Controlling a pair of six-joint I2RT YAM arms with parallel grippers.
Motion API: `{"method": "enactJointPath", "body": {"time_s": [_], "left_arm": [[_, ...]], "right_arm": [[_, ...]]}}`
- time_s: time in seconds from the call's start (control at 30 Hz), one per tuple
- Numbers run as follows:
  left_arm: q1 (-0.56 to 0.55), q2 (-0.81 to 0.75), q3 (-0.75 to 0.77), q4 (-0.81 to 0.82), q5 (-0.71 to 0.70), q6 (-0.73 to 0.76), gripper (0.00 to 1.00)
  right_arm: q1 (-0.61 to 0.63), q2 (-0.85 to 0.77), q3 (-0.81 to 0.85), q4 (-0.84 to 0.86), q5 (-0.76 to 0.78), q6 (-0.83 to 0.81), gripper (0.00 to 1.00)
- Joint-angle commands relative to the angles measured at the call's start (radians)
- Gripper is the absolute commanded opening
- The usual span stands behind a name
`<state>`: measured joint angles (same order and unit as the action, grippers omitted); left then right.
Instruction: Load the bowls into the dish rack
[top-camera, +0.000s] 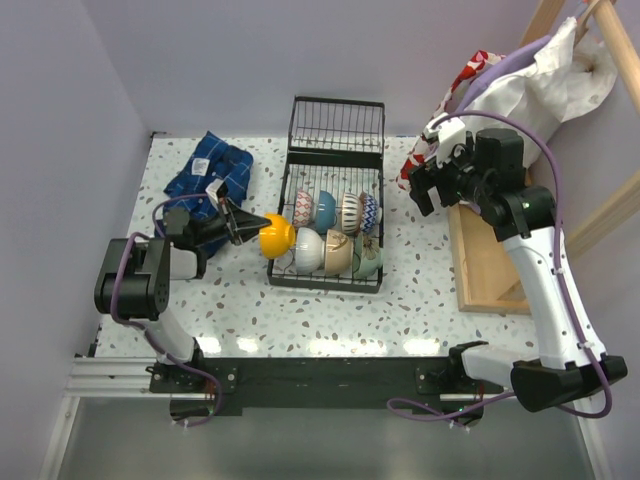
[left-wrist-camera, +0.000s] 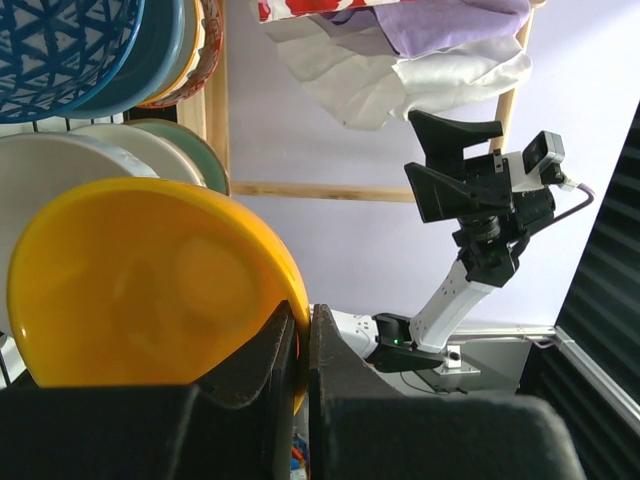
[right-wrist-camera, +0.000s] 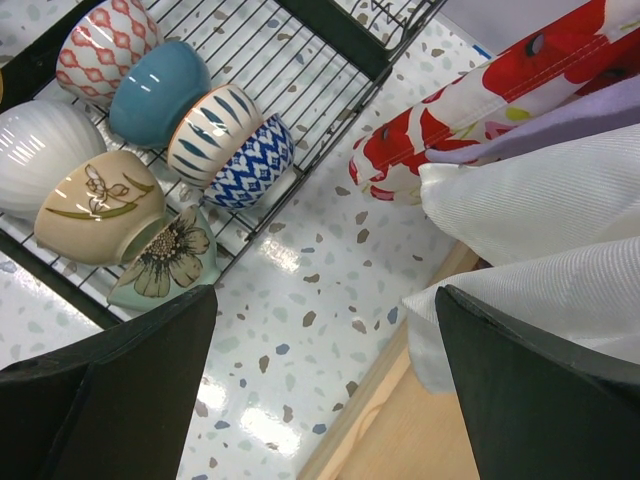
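Left gripper (left-wrist-camera: 303, 325) here is clamped tight on the rim of the yellow bowl (left-wrist-camera: 140, 290). The dish rack (top-camera: 330, 283) is just past my fingertips, with seven other bowls (top-camera: 338, 252) lined up inside. My right gripper (right-wrist-camera: 322, 300) is spread wide and holding nothing, with the rack up-left of its jaws.

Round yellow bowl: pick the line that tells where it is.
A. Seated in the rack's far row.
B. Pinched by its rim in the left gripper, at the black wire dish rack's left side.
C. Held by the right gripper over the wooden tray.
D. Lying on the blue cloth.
B: the left gripper is shut on the rim of the round yellow bowl beside the black wire dish rack, while the right gripper is open and holds nothing.
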<state>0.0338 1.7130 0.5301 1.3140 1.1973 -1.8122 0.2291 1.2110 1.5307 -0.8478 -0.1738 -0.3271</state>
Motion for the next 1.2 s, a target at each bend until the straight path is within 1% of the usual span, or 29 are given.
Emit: {"method": "enactJointPath", "body": {"time_s": [0.0,0.27,0.53,0.63,0.73,0.87,0.9,0.93,0.97,1.0,1.03,1.07,1.1,1.13,1.17], "left_arm": [[0.012,0.0,0.01,0.495,0.012,0.04,0.0],[0.011,0.072,0.014,0.458,0.018,0.094,0.0],[0.008,0.169,0.071,0.435,0.042,0.128,0.0],[0.003,0.191,0.088,0.404,0.056,0.158,0.0],[-0.003,0.195,0.088,0.329,0.059,0.224,0.0],[-0.021,0.174,0.091,0.141,0.067,0.358,0.0],[-0.025,0.16,0.099,0.099,0.07,0.422,0.0],[-0.025,0.152,0.1,0.002,0.068,0.453,0.0],[-0.05,0.145,0.108,-0.053,0.068,0.528,0.0],[-0.058,0.128,0.108,-0.103,0.061,0.563,0.0],[-0.06,0.119,0.111,-0.212,0.055,0.602,0.0],[-0.06,0.111,0.116,-0.272,0.048,0.685,0.0],[-0.06,0.096,0.12,-0.329,0.044,0.729,0.0],[-0.06,0.086,0.128,-0.46,0.036,0.775,0.01],[-0.06,0.079,0.148,-0.532,0.03,0.882,0.02]], "right_arm": [[0.001,-0.004,-0.007,0.024,0.005,-0.006,0.95],[0.003,-0.039,-0.037,0.016,0.026,-0.02,0.96],[-0.001,-0.056,-0.063,0.021,0.034,-0.029,0.96],[-0.001,-0.056,-0.072,0.026,0.036,-0.029,0.96],[-0.001,-0.056,-0.08,0.027,0.036,-0.029,0.97],[-0.001,-0.061,-0.095,0.03,0.037,-0.029,0.97],[-0.001,-0.062,-0.098,0.03,0.039,-0.029,0.97],[-0.001,-0.065,-0.101,0.033,0.039,-0.03,0.97],[-0.001,-0.067,-0.107,0.035,0.04,-0.03,0.97],[-0.001,-0.068,-0.109,0.036,0.04,-0.03,0.97],[-0.001,-0.068,-0.112,0.038,0.04,-0.029,0.97],[0.001,-0.07,-0.116,0.039,0.039,-0.029,0.97],[0.0,-0.071,-0.118,0.041,0.04,-0.029,0.97],[-0.001,-0.071,-0.119,0.044,0.04,-0.029,0.97],[-0.001,-0.07,-0.122,0.046,0.04,-0.029,0.97]]}}
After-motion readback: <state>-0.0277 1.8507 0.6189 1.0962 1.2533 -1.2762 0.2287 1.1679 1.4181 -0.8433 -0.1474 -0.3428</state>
